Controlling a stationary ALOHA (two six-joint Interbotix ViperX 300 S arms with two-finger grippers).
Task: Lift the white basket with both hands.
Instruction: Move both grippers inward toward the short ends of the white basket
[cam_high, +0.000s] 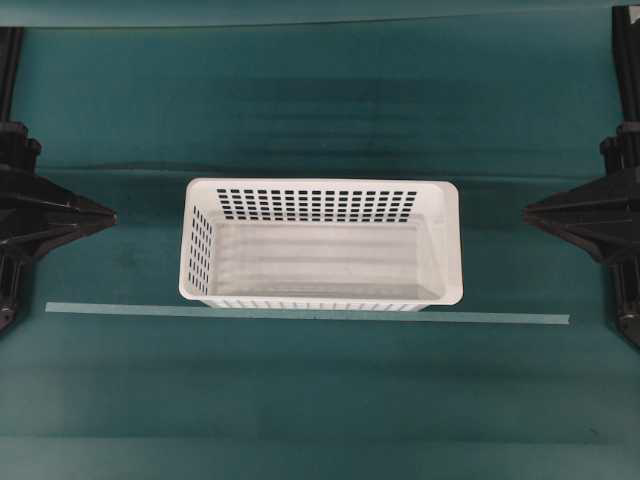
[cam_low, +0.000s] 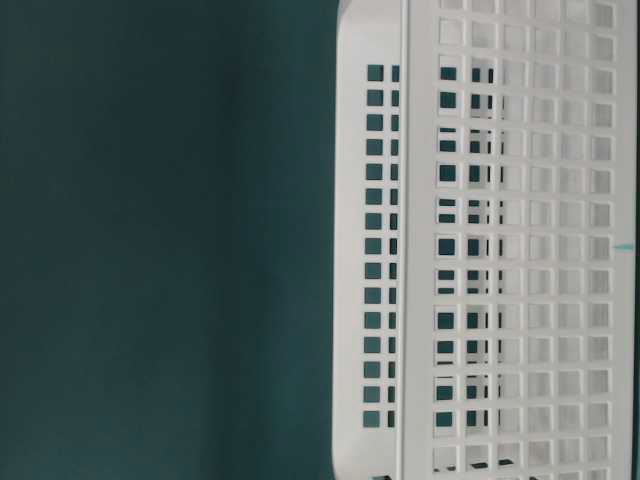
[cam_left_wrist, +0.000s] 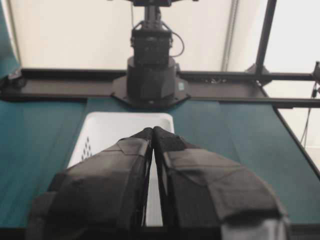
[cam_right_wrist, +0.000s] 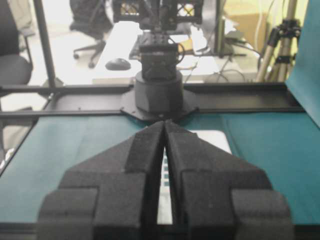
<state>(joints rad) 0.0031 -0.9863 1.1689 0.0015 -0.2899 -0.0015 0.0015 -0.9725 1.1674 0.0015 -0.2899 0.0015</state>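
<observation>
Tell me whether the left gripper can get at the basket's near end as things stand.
Probably yes: the left gripper points at the white basket across bare green cloth, with nothing between them. Its jaws are shut, though, and must open first.

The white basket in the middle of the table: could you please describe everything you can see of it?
The white basket is a rectangular tub of what looks like plastic, with a rounded rim, a solid floor and walls pierced by rows of small slots. It is empty and sits upright on the green table, its near side along a pale strip. Nothing grips it: the left claw and the right claw stand apart from its ends, both shut.
</observation>
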